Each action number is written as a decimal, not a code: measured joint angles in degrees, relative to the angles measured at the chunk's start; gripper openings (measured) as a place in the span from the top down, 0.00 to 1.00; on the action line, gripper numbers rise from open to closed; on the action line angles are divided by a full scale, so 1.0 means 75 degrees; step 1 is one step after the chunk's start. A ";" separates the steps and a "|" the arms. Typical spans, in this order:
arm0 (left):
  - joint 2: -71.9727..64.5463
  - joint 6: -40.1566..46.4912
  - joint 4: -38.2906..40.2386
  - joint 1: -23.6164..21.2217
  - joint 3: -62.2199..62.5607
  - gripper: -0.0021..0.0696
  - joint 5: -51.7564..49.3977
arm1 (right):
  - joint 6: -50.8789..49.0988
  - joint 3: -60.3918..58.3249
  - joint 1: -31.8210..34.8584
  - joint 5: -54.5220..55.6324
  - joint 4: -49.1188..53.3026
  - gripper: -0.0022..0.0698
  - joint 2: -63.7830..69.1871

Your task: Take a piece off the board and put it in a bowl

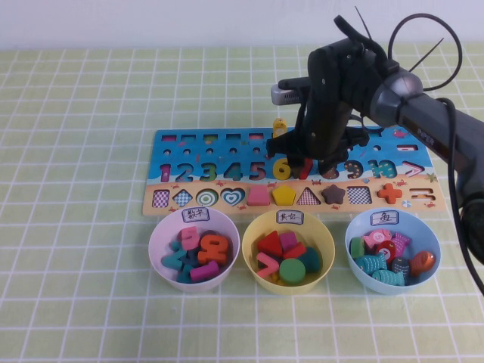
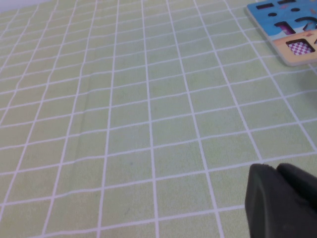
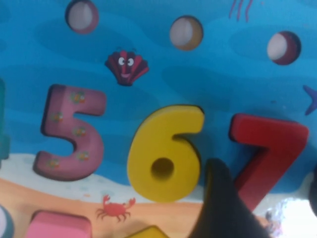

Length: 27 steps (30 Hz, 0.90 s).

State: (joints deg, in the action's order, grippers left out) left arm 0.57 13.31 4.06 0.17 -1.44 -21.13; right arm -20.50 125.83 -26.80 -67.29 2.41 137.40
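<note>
Right wrist view, right gripper (image 3: 262, 198) open astride red 7 (image 3: 270, 146), left gripper unseen.

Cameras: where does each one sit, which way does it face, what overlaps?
High view: raised on the robot's side, angled down at the board, three bowls and the right gripper over the red 7.
Left wrist view: low over green checked cloth; left gripper dark at the edge, a board corner beyond.
Right wrist view: close above the board; yellow 6, red 7, one dark jaw.
Shared: the board in all three.
</note>
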 joint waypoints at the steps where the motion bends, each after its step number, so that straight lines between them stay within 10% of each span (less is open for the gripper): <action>1: 0.0000 0.0000 0.0000 0.0000 0.0000 0.98 0.0000 | -0.0014 0.0000 0.0000 0.0000 0.0000 0.51 0.0000; 27: 0.0000 0.0000 0.0000 0.0000 0.0000 0.98 0.0000 | -0.0205 0.0311 0.0000 0.0177 -0.0097 0.84 0.0064</action>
State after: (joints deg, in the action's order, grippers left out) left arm 0.57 13.31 4.06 0.17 -1.44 -21.13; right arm -22.04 128.16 -26.80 -65.96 1.68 137.88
